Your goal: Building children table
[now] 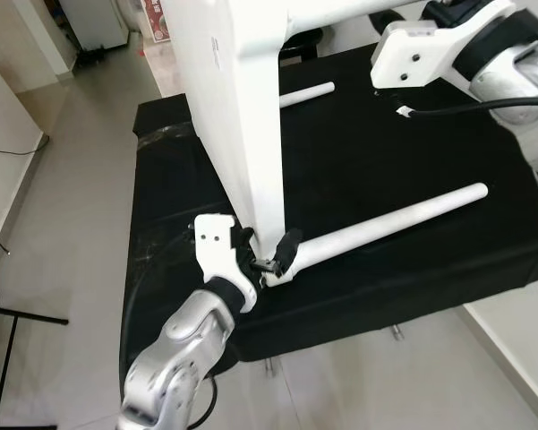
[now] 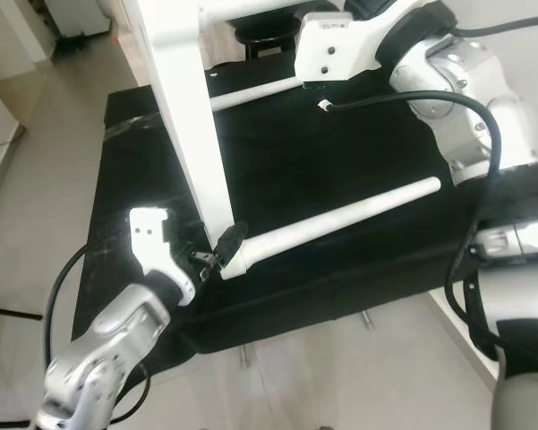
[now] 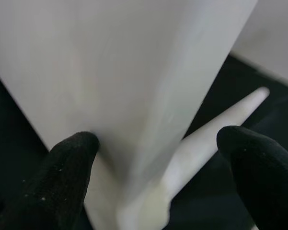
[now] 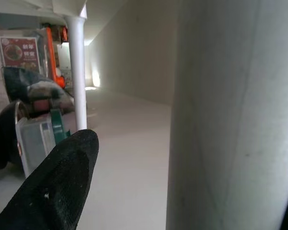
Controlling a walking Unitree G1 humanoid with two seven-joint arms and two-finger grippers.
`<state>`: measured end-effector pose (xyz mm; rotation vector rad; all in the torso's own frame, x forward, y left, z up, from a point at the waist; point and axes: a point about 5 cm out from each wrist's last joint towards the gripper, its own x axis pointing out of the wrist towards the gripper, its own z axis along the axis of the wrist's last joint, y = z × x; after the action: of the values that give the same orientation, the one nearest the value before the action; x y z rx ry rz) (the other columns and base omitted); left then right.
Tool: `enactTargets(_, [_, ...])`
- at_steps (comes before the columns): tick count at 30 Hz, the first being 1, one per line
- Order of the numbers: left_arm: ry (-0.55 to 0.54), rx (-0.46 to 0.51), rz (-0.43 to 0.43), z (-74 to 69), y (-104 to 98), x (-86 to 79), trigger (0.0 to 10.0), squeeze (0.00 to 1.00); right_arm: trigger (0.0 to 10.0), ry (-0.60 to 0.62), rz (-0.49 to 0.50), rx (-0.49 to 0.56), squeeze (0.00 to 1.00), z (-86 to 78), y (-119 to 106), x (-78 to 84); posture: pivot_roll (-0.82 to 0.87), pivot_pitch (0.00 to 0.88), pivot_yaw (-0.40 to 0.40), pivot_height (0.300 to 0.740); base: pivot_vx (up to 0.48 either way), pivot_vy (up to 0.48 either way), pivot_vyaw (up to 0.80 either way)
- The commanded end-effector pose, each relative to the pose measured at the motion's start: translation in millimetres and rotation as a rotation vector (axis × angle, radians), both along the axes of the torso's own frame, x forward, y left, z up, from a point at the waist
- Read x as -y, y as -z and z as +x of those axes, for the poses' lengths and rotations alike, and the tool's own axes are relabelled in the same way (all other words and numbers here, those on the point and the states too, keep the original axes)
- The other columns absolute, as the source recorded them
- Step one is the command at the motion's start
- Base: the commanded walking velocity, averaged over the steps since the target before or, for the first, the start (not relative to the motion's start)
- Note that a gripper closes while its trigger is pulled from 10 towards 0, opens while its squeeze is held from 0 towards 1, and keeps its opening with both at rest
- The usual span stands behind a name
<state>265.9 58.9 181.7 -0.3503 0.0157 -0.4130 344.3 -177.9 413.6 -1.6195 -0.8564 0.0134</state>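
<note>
Black cloth covered the table on pale tiled floor. We saw the white tabletop panel standing on edge there, legs jutting sideways. Our left claw spread open around its lower corner. Our right claw, cropped at the top, gripped a leg; we couldn't tell how firmly.

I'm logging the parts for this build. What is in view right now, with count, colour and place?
tabletop: 1, white, standing on edge on the black surface
legs: 4, white, two low over the black surface and two up high, the near low one meeting the tabletop's lower corner
black surface: 1, black, under the parts
floor: pale tiles, around it
left gripper: open, at the near leg's joint end
right gripper: by the tabletop's far side, on an upper leg
</note>
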Motion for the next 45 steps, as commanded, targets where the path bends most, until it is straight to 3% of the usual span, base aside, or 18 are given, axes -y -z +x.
enactTargets(1, [0.059, -0.056, -0.112, -4.5, -1.8, 32.1, 10.0, 0.00, 10.0, -0.014, -0.017, 0.002, 0.00, -0.4, -3.3, -4.1, -0.17, 0.106, 0.106, 0.740, 0.000, 0.000, 0.00])
enactTargets(4, [0.085, 0.004, -0.050, -5.8, -11.2, 39.4, 10.0, 0.00, 10.0, -0.013, -0.018, -0.005, 0.00, 1.3, -2.7, -3.2, -0.17, 0.109, 0.109, 0.740, 0.000, 0.000, 0.00])
enactTargets(6, [0.044, 0.067, -0.004, -12.9, -25.9, 28.9, 10.0, 0.00, 10.0, -0.011, -0.022, -0.017, 0.00, 4.0, -1.0, -0.5, -0.17, 0.111, 0.113, 0.740, 0.000, 0.000, 0.00])
enactTargets(10, [0.071, 0.069, 0.007, -20.5, -29.2, 26.3, 10.0, 0.00, 10.0, -0.009, -0.021, -0.023, 0.00, 5.6, 0.0, 0.6, -0.16, 0.110, 0.112, 0.740, 0.000, 0.000, 0.00])
enactTargets(13, [0.202, 0.064, 0.025, -40.2, -30.0, 28.2, 10.0, 0.00, 10.0, -0.009, -0.015, -0.035, 0.00, 9.1, 2.5, 1.0, -0.15, 0.106, 0.113, 0.740, 0.000, 0.000, 0.00])
enactTargets(14, [0.202, 0.064, 0.025, -40.2, -30.0, 28.2, 10.0, 0.00, 10.0, -0.009, -0.015, -0.035, 0.00, 9.1, 2.5, 1.0, -0.15, 0.106, 0.113, 0.740, 0.000, 0.000, 0.00])
enactTargets(19, [0.206, -0.021, -0.029, -46.2, -19.7, 10.1, 10.0, 0.00, 10.0, -0.014, -0.011, -0.049, 0.00, 11.6, 4.5, 0.3, -0.14, 0.092, 0.114, 0.740, 0.000, 0.000, 0.00])
enactTargets(21, [0.206, -0.021, -0.029, -46.2, -19.7, 10.1, 10.0, 0.00, 10.0, -0.014, -0.011, -0.049, 0.00, 11.6, 4.5, 0.3, -0.14, 0.092, 0.114, 0.740, 0.000, 0.000, 0.00])
enactTargets(22, [0.300, -0.051, -0.058, -48.0, -12.0, 2.9, 10.0, 0.00, 10.0, -0.024, -0.003, -0.048, 0.00, 11.5, 4.4, -1.0, -0.14, 0.082, 0.111, 0.740, 0.000, 0.000, 0.00])
enactTargets(27, [0.308, -0.064, -0.054, -41.4, -6.6, -2.2, 10.0, 0.00, 10.0, -0.032, 0.004, -0.047, 0.00, 11.6, 4.9, -2.0, -0.14, 0.078, 0.112, 0.740, 0.000, 0.000, 0.00])
enactTargets(29, [0.328, -0.054, -0.034, -22.0, -2.3, 2.0, 10.0, 0.00, 10.0, -0.045, 0.015, -0.046, 0.00, 11.4, 5.1, -3.9, -0.15, 0.081, 0.110, 0.740, 0.000, 0.000, 0.00])
enactTargets(31, [0.328, -0.054, -0.034, -22.0, -2.3, 2.0, 10.0, 0.00, 10.0, -0.045, 0.015, -0.046, 0.00, 11.4, 5.1, -3.9, -0.15, 0.081, 0.110, 0.740, 0.000, 0.000, 0.00])
enactTargets(32, [0.377, -0.038, -0.039, -4.1, -2.6, 12.3, 1.6, 0.00, 10.0, -0.050, 0.019, -0.048, 0.00, 10.3, 6.1, -4.4, -0.16, 0.083, 0.109, 0.740, 0.000, 0.000, 0.00])
enactTargets(33, [0.377, -0.038, -0.039, -4.1, -2.6, 12.3, 1.6, 0.00, 10.0, -0.050, 0.019, -0.048, 0.00, 10.3, 6.1, -4.4, -0.16, 0.083, 0.109, 0.740, 0.000, 0.000, 0.00])
enactTargets(34, [0.392, -0.036, -0.031, 3.8, -1.9, 16.8, 0.0, 0.00, 10.0, -0.053, 0.019, -0.050, 0.00, 9.5, 7.1, -4.5, -0.16, 0.083, 0.110, 0.740, 0.000, 0.000, 0.00])
enactTargets(36, [0.392, -0.036, -0.031, 3.8, -1.9, 16.8, 0.0, 0.00, 10.0, -0.053, 0.019, -0.050, 0.00, 9.5, 7.1, -4.5, -0.16, 0.083, 0.110, 0.740, 0.000, 0.000, 0.00])
enactTargets(38, [0.481, -0.018, -0.010, 21.2, -1.3, 31.7, 0.0, 0.00, 10.0, -0.064, 0.020, -0.059, 0.00, 6.6, 11.3, -4.8, -0.17, 0.088, 0.119, 0.740, 0.000, 0.000, 0.00])
enactTargets(45, [0.523, 0.021, 0.027, 37.3, -8.1, 47.3, 0.0, 0.00, 10.0, -0.072, 0.029, -0.070, 0.00, 4.8, 13.7, -4.7, -0.17, 0.097, 0.130, 0.740, 0.000, 0.000, 0.00])
